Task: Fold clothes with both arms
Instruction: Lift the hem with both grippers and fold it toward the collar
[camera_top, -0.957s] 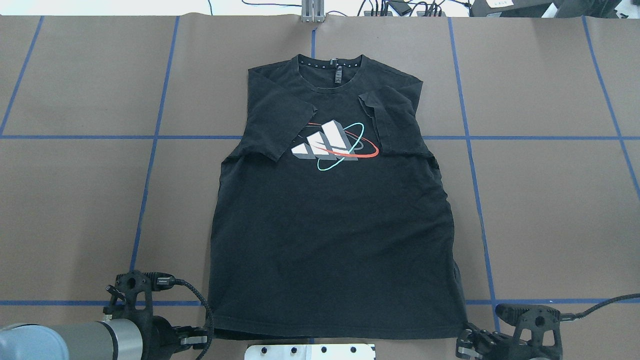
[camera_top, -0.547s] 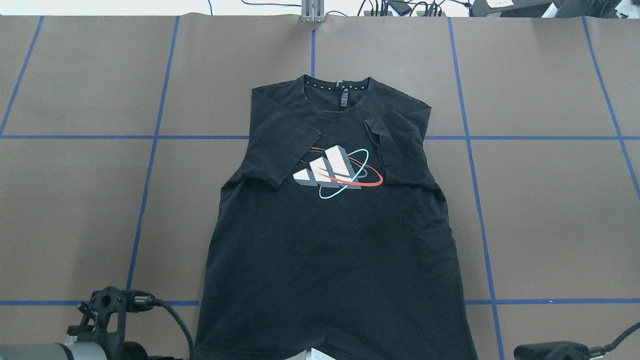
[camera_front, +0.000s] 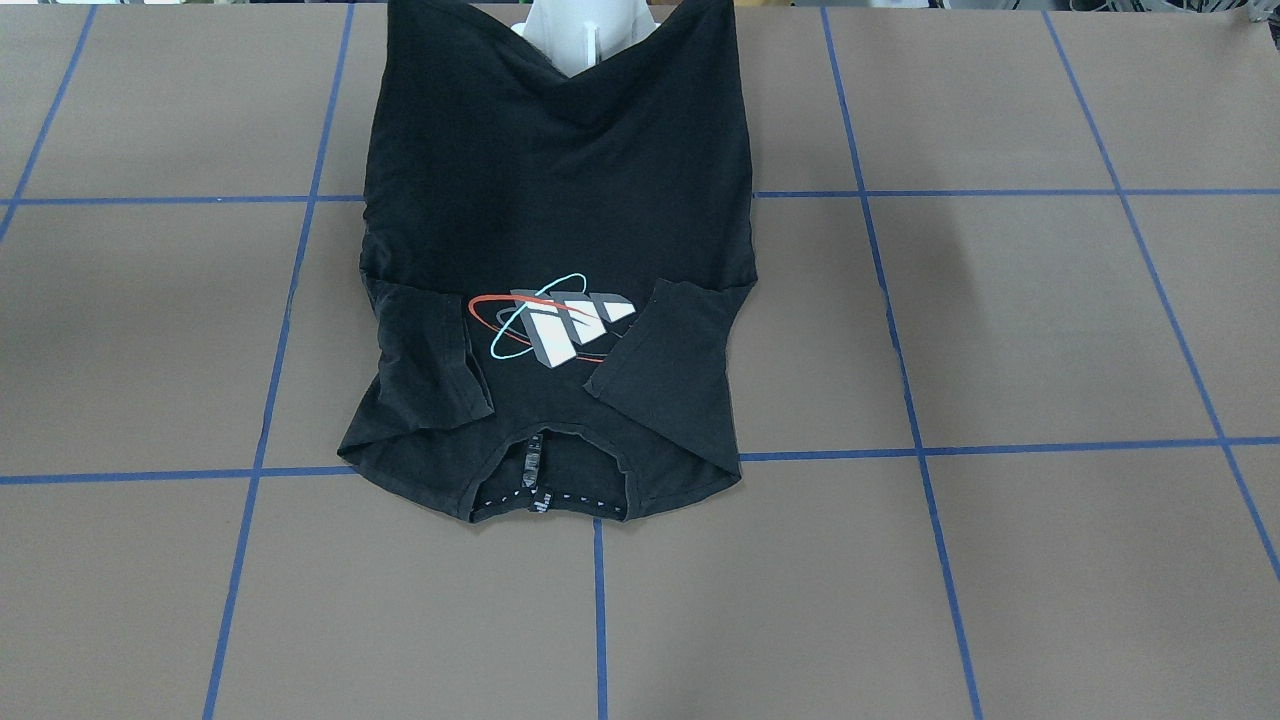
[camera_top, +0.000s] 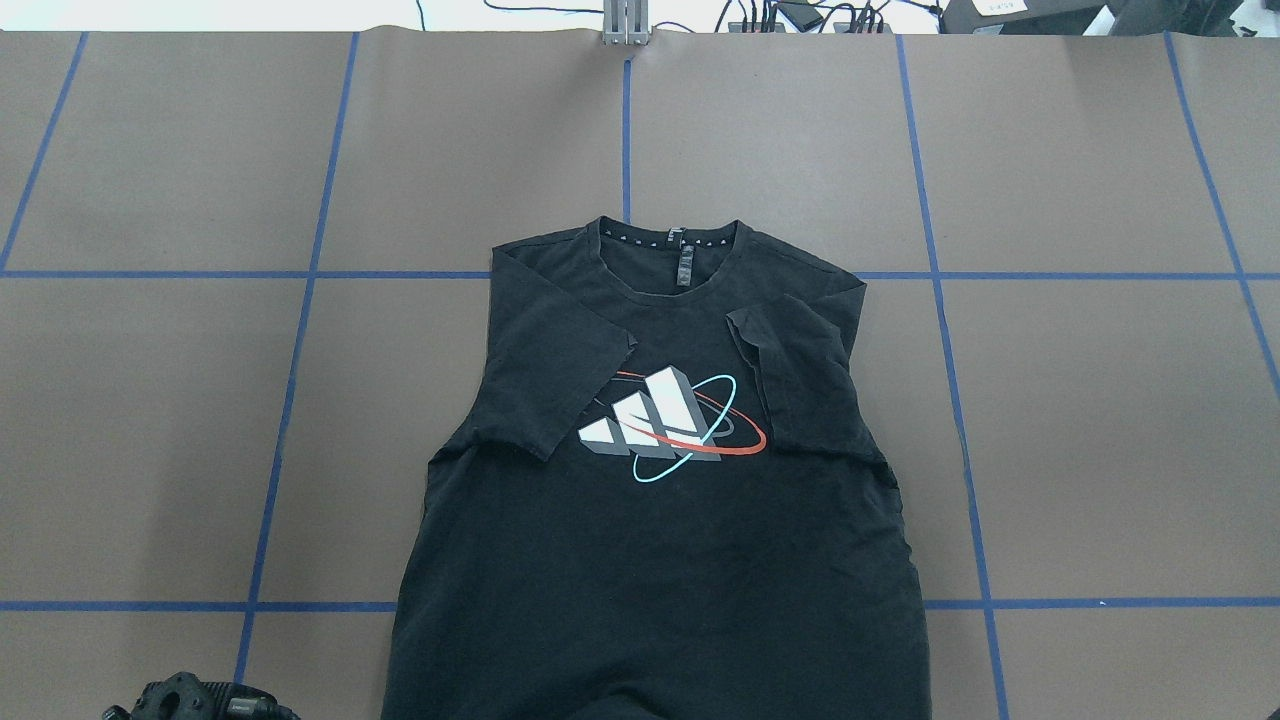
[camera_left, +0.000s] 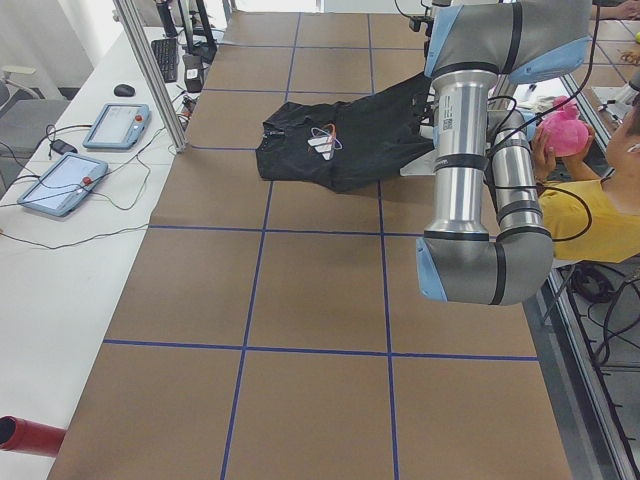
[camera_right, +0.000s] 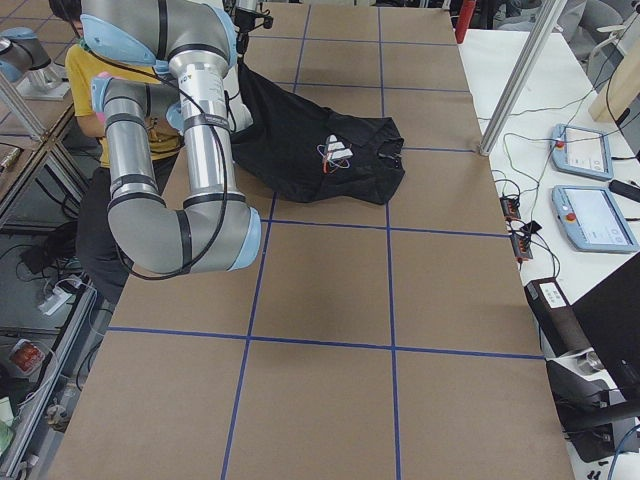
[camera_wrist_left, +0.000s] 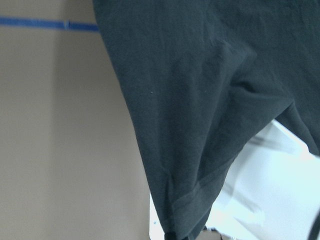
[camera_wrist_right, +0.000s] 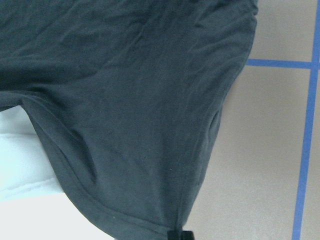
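Brown paper covers the table (camera_top: 1100, 420), and blue tape (camera_top: 300, 330) marks it into large squares. A black T-shirt (camera_top: 650, 560) lies lengthwise on it, graphic side up, stretching away from both grippers.

The left gripper (camera_wrist_left: 172, 236) barely shows at the bottom edge of its wrist camera. Its jaws look pinched together on one corner of the hem (camera_wrist_left: 192, 200), and the cloth rises taut from that spot. The right gripper (camera_wrist_right: 180, 235) is likewise a sliver of black, closed on the other hem corner. Between the two grippers the hem sags in a shallow dip, with the white base mount (camera_front: 585, 35) showing behind it. From the table ends, the shirt slopes up off the paper towards the left arm (camera_left: 465, 150) and the right arm (camera_right: 205, 150).

Farthest from the grippers, the collar (camera_top: 680, 255) lies flat on the table, crossing a tape line. Between the collar and the grippers sits the graphic (camera_top: 665, 425), grey-white blocks ringed in orange-red and teal. Both sleeves are folded inward onto the chest. The left-hand sleeve (camera_top: 555, 370) is on the left gripper's side and the right-hand sleeve (camera_top: 800, 380) on the right gripper's side, each touching the graphic's edge.

Behind the arms a person (camera_left: 585, 215) in a yellow top holds a pink object (camera_left: 565, 125). Well beyond the collar, two touch-screen pendants (camera_left: 115, 125) rest on a white side bench.
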